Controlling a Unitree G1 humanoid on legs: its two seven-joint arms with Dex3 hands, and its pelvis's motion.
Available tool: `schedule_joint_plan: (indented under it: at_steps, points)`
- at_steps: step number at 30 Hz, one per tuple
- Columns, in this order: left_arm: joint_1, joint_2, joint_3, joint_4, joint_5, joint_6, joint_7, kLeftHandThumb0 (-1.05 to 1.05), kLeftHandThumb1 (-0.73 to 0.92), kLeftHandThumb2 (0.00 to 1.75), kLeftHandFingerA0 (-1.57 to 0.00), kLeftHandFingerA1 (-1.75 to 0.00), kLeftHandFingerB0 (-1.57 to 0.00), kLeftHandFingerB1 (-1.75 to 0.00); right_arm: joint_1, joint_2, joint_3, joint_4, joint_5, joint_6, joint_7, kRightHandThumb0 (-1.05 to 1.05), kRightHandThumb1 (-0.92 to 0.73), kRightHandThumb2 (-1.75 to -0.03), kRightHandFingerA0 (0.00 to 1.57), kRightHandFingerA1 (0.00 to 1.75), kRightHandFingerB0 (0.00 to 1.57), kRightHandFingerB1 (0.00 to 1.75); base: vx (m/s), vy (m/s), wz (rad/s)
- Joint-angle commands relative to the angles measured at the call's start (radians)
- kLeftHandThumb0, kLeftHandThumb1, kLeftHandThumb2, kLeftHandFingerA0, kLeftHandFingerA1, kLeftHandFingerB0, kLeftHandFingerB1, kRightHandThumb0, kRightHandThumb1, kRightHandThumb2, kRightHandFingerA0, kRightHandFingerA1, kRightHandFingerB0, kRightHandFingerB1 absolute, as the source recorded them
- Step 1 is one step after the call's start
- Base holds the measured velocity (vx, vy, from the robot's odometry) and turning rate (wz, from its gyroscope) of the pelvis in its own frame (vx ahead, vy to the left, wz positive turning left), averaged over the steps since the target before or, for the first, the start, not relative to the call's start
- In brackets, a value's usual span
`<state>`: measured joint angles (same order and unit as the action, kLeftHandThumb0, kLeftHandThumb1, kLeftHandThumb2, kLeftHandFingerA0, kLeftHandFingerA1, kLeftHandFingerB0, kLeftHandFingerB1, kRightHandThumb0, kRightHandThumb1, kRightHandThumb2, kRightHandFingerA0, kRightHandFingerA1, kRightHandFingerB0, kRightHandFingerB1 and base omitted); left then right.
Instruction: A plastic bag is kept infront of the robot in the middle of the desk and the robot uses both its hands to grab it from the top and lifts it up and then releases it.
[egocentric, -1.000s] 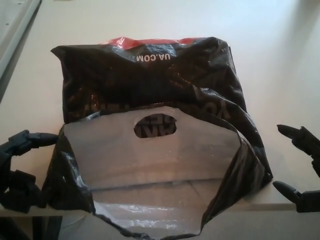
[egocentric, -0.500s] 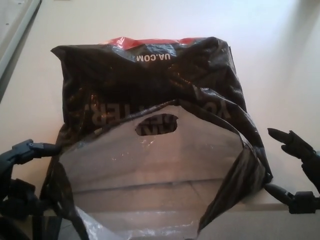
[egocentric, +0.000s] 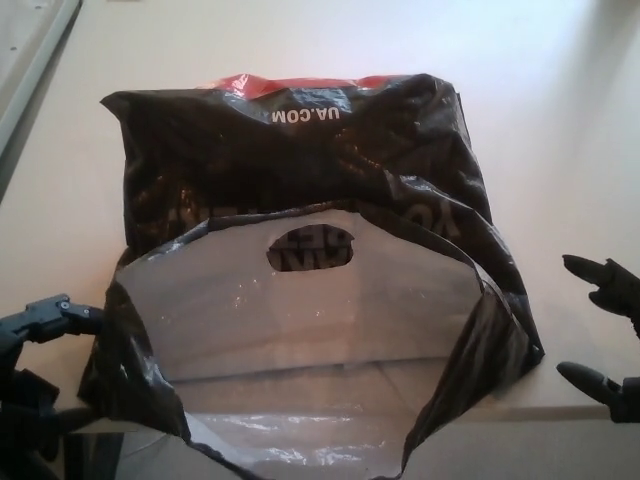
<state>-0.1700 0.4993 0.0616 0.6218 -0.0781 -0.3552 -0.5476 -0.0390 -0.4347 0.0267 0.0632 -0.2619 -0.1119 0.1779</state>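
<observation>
Black glossy plastic bag with silver lining lay mid beige bench, mouth gaping; left hand and right hand empty, fingers spread, flanking. Light, limp, slippery; pinch top rim

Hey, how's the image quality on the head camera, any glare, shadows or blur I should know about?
Head view: soft and slightly blurry throughout; glossy highlights fleck the black plastic bag, its silvery inside reads bright; the desk is evenly lit with a faint shadow at upper right; the left hand is dark and hard to read, the right hand cut by the frame edge.
</observation>
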Motion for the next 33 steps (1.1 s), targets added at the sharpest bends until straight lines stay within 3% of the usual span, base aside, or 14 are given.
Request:
schedule_joint_plan:
  at_steps: [1, 2, 4, 5, 11, 13, 16, 17, 21, 23, 24, 25, 29, 33]
  points:
    - [0.019, -0.001, -0.003, -0.018, 0.018, 0.003, 0.009, -0.76, 0.36, 0.76, -0.70, -0.83, -0.42, -0.76, -0.002, -0.007, 0.008, -0.064, 0.030, 0.021, 0.056, -0.79, -0.66, -0.60, 0.19, 0.39, 0.09, 0.25, 0.00, 0.000, 0.00]
    - [0.020, -0.004, -0.006, -0.022, 0.025, 0.002, 0.017, -0.66, 0.30, 0.80, -0.83, -0.87, -0.37, -0.73, -0.001, -0.008, 0.016, -0.079, 0.021, 0.019, 0.059, -0.78, -0.53, -0.86, 0.13, 0.48, 0.06, 0.37, 0.00, 0.000, 0.00]
    - [0.021, -0.008, -0.008, -0.022, 0.025, 0.007, 0.021, -0.75, 0.36, 0.75, -0.71, -0.82, -0.42, -0.77, -0.004, -0.007, 0.034, -0.103, 0.009, 0.033, 0.070, -0.81, -0.53, -0.86, 0.11, 0.47, 0.06, 0.35, 0.00, 0.000, 0.00]
    - [0.009, -0.007, -0.009, -0.013, 0.022, 0.004, 0.013, -0.69, 0.35, 0.80, -0.85, -0.86, -0.37, -0.74, -0.008, -0.004, 0.040, -0.108, 0.000, 0.039, 0.067, -0.79, -0.67, -0.60, 0.19, 0.40, 0.08, 0.29, 0.00, 0.000, 0.00]
    - [-0.004, -0.011, 0.000, -0.020, 0.004, 0.040, 0.015, -0.74, 0.46, 0.55, -0.47, -0.96, -0.42, -0.82, -0.023, 0.002, 0.087, -0.104, -0.030, 0.031, 0.057, -0.79, -0.52, -0.85, 0.14, 0.49, 0.06, 0.37, 0.00, 0.000, 0.00]
    - [-0.003, -0.012, 0.003, -0.024, 0.000, 0.052, 0.014, -0.60, 0.29, 0.80, -0.58, -0.90, -0.33, -0.71, -0.024, 0.003, 0.095, -0.105, -0.038, 0.034, 0.053, -0.79, -0.52, -0.85, 0.13, 0.49, 0.06, 0.37, 0.00, 0.000, 0.00]
    - [-0.005, -0.010, 0.011, -0.017, -0.005, 0.045, 0.011, -0.74, 0.46, 0.54, -0.40, -0.98, -0.38, -0.82, -0.021, 0.005, 0.112, -0.098, -0.051, 0.020, 0.045, -0.81, -0.52, -0.85, 0.14, 0.50, 0.06, 0.37, 0.00, 0.000, 0.00]
    - [-0.006, -0.010, 0.011, -0.015, -0.004, 0.044, 0.010, -0.62, 0.30, 0.80, -0.53, -0.88, -0.30, -0.70, -0.021, 0.003, 0.114, -0.099, -0.054, 0.022, 0.046, -0.78, -0.65, -0.60, 0.19, 0.42, 0.07, 0.30, 0.00, 0.000, 0.00]
    - [-0.004, -0.012, 0.016, -0.009, -0.007, 0.041, 0.007, -0.61, 0.29, 0.80, -0.52, -0.87, -0.28, -0.69, -0.019, -0.008, 0.124, -0.081, -0.070, 0.018, 0.045, -0.77, -0.49, -0.90, 0.14, 0.51, 0.01, 0.38, 0.00, 0.000, 0.00]
    - [-0.004, -0.013, 0.017, -0.004, -0.008, 0.039, 0.006, -0.73, 0.46, 0.54, -0.41, -0.96, -0.39, -0.81, -0.018, -0.010, 0.124, -0.077, -0.072, 0.015, 0.044, -0.82, -0.52, -0.86, 0.13, 0.49, 0.05, 0.36, 0.00, 0.000, 0.00]
    - [-0.004, -0.013, 0.017, -0.003, -0.005, 0.042, 0.009, -0.77, 0.37, 0.75, -0.44, -0.87, -0.39, -0.76, -0.016, -0.010, 0.121, -0.069, -0.069, 0.008, 0.045, -0.79, -0.64, -0.61, 0.18, 0.44, 0.08, 0.28, 0.00, 0.000, 0.00]
    - [-0.005, -0.013, 0.016, 0.002, -0.002, 0.039, 0.010, -0.61, 0.29, 0.81, -0.49, -0.87, -0.27, -0.68, -0.015, -0.011, 0.119, -0.066, -0.068, 0.006, 0.045, -0.82, -0.53, -0.84, 0.12, 0.48, 0.05, 0.36, 0.00, 0.000, 0.00]
    - [-0.006, -0.010, 0.021, 0.006, -0.005, 0.031, 0.007, -0.76, 0.47, 0.54, -0.35, -0.98, -0.39, -0.79, -0.014, -0.012, 0.118, -0.049, -0.070, -0.006, 0.044, -0.81, -0.53, -0.83, 0.11, 0.48, 0.05, 0.35, 0.00, 0.000, 0.00]
    - [-0.002, -0.012, 0.027, -0.005, -0.014, 0.042, 0.005, -0.74, 0.36, 0.75, -0.63, -0.82, -0.47, -0.76, -0.024, 0.004, 0.120, -0.017, -0.055, -0.012, 0.047, -0.82, -0.52, -0.94, 0.11, 0.50, 0.02, 0.32, 0.00, 0.000, 0.00]
